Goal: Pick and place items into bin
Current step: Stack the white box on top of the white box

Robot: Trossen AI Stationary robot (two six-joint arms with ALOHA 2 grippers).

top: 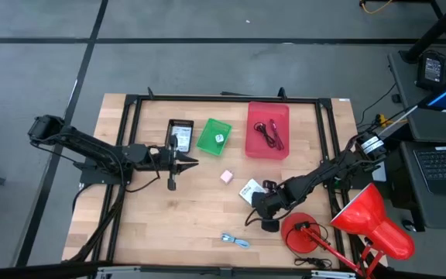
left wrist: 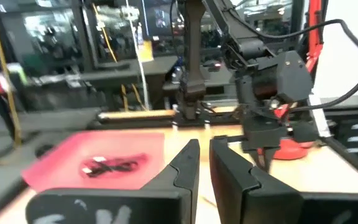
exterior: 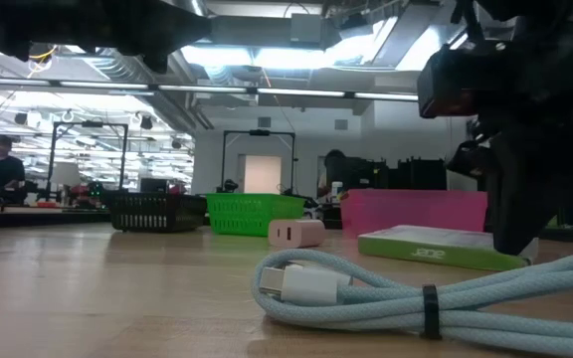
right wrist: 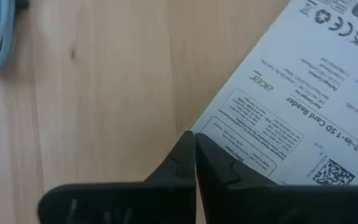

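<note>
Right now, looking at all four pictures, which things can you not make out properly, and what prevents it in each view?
- White packet, high view: the right pincer and arm cover its near end.
- Same packet, right wrist view: cut off by the picture's edges, so its full print cannot be read.
- Piece in the green bin, high view: too small to identify.
- Black bin, high view: the left arm overlaps its lower corner, hiding only that part.
- Light blue cable, low view: runs past the edge.

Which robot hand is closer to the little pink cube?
It looks like the right. The right gripper is shut low beside the white packet, not far from the pink cube. The left gripper hovers on the cube's other side, somewhat farther off.
</note>
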